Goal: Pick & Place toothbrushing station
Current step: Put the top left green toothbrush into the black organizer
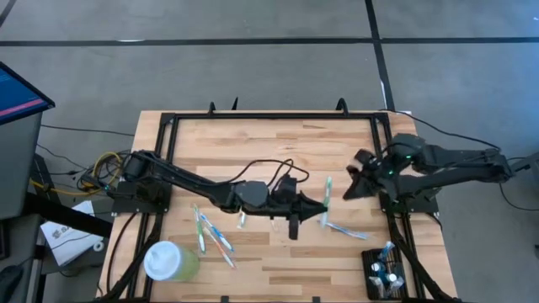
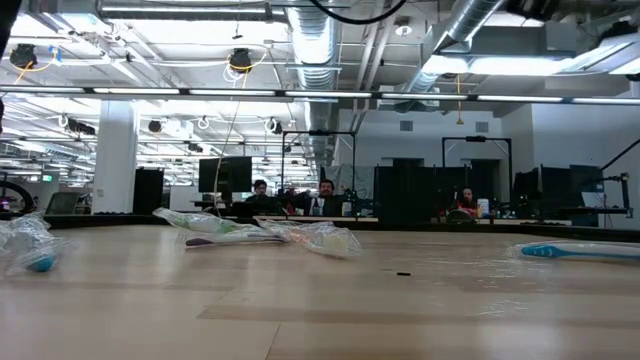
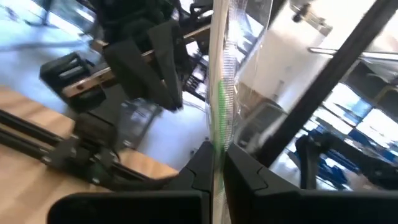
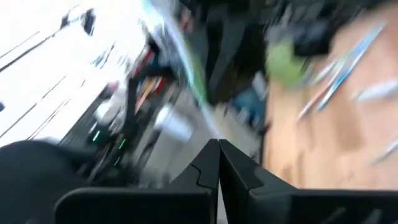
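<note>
Both pincers (image 1: 325, 212) (image 1: 348, 192) closed, mid-table.

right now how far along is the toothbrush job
Early to midway. The black holder at the table's near right corner already has a few items standing in it. The left gripper is shut on a wrapped green toothbrush, lifted mid-table. Several wrapped brushes remain on the wood; the right gripper is shut, empty.
</note>
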`<state>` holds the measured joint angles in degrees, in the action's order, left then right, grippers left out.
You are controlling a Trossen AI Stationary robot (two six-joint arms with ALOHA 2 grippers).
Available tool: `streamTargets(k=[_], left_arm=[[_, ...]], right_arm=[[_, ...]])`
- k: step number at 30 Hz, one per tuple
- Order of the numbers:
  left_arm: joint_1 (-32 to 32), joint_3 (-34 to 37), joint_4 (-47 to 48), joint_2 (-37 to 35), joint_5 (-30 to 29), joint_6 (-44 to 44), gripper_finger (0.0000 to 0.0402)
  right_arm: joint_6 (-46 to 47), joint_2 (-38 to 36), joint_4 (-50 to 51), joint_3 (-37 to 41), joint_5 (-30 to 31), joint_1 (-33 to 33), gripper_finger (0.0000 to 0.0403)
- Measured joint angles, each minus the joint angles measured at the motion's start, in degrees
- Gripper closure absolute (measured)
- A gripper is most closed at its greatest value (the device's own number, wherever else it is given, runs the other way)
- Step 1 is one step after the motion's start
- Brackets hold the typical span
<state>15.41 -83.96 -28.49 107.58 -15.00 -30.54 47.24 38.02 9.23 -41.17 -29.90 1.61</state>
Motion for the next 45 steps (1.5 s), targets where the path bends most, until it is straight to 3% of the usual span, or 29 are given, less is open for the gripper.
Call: streamTargets(k=[4,11,22,26,32,45], left_arm=[[-0.1,-0.2,0.7,-0.3,-2.8,0.9,0.0396],[-1.8,-0.2,0.6,-0.3,1.8,-1.4,0.0396],[-3.3,-0.2,0.7,-0.3,3.3,-2.5,0.0396],[-3.9,-0.2,1.2,-0.3,4.5,-2.8,0.0396],[-4.2,-0.2,5.2,-0.1,4.5,-4.5,0.0396],[-4.6,-0.2,6.9,-0.1,4.3,-7.3,0.0396]], right_arm=[[-3.8,-3.9,-0.4,0.0,11.6,1.0,0.0403],[-5.7,-5.5,-4.4,0.0,13.8,0.6,0.0384],[-4.7,-1.9,-6.0,0.0,18.0,3.3,0.0186],[-4.7,-0.7,-6.4,0.0,18.0,3.3,0.0146],[-4.2,2.1,-10.1,0.0,18.8,3.2,0.0144],[-5.2,5.5,-12.0,0.0,19.5,4.4,0.0195]])
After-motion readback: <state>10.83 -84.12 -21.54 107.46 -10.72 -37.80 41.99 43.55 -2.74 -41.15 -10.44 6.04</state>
